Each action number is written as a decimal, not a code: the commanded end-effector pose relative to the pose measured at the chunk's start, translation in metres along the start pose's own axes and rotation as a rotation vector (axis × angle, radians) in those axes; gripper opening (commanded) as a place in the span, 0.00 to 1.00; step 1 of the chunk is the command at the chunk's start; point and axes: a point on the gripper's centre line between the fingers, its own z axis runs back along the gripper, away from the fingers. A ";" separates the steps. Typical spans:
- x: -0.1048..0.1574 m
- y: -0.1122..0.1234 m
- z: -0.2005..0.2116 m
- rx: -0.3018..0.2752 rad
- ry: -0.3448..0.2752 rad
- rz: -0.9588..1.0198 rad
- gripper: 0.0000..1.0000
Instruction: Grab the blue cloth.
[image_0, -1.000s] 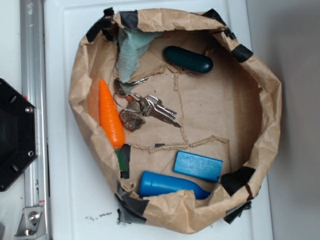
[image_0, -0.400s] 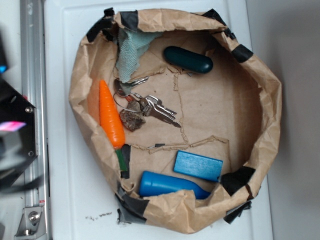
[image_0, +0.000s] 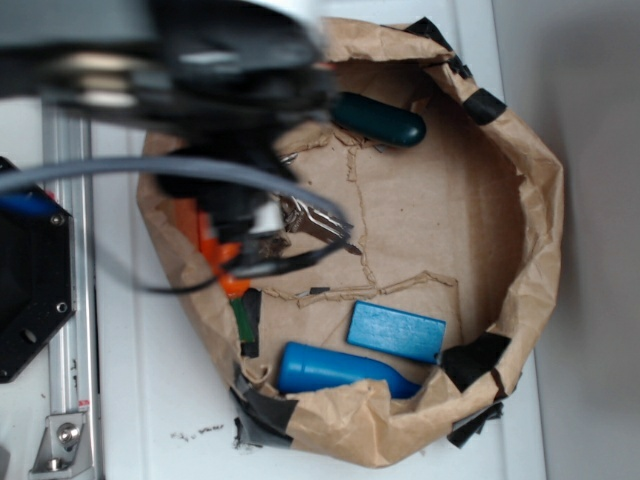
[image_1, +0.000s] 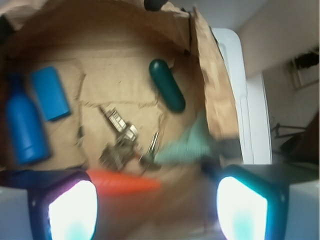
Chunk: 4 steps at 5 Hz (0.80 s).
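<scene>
In the wrist view the blue cloth (image_1: 187, 145) is a pale teal crumpled rag lying against the brown paper wall, ahead and slightly right of my gripper (image_1: 157, 210). The two glowing fingers stand far apart at the bottom corners with nothing between them, so the gripper is open and above the cloth, not touching it. In the exterior view my blurred arm (image_0: 200, 60) covers the upper left of the paper bag (image_0: 540, 200) and hides the cloth.
Inside the bag lie an orange carrot (image_1: 125, 182), a bunch of keys (image_1: 120, 135), a dark green capsule (image_1: 167, 85), a flat blue block (image_0: 395, 332) and a blue bottle (image_0: 335, 368). A black base (image_0: 30, 270) and a metal rail (image_0: 65, 400) stand at the left.
The arm has swept in from the left over the bag's upper left part, now covering the cloth and much of the carrot. The objects in the bag have not moved.
</scene>
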 end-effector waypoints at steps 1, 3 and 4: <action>0.020 -0.013 -0.055 0.058 0.028 -0.218 1.00; -0.019 0.000 -0.088 0.198 0.249 -0.500 1.00; -0.029 0.014 -0.084 0.184 0.264 -0.498 1.00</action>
